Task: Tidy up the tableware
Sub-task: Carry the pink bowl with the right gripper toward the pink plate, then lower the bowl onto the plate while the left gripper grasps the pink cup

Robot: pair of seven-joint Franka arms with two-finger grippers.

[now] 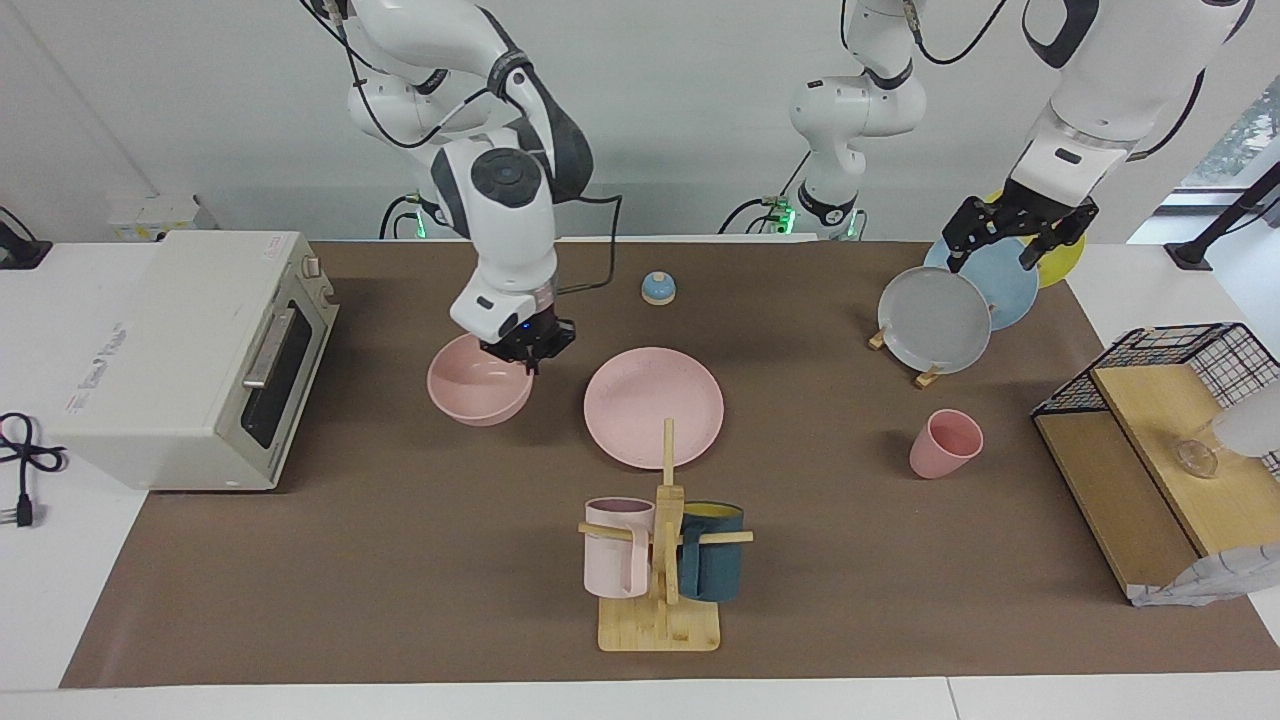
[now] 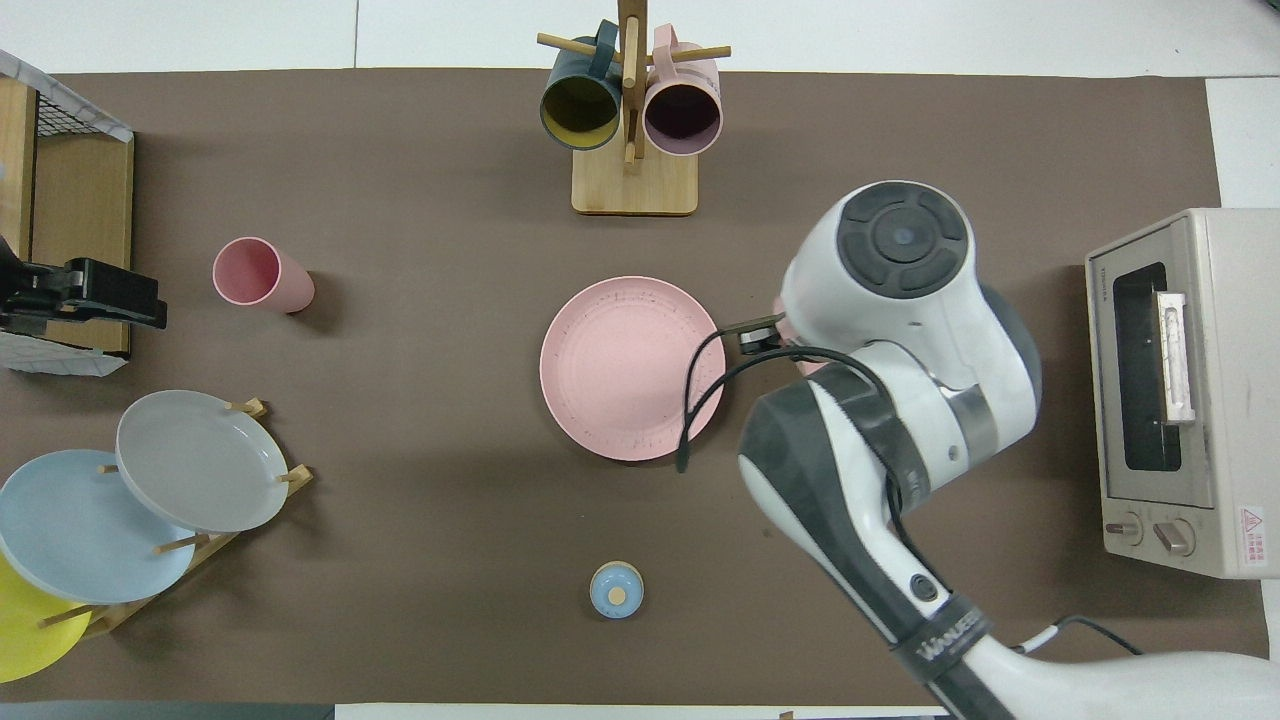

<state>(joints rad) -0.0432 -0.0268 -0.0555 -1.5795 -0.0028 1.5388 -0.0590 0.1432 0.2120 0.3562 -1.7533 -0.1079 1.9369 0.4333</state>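
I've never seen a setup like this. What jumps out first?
The right claw is pinched shut on the rim of the pink bowl, which sits between the toaster oven and the pink plate at the table's middle. The left claw hangs open high above the table near the pink cup, waiting.

Plates four, mugs two, bowl one, cup one.
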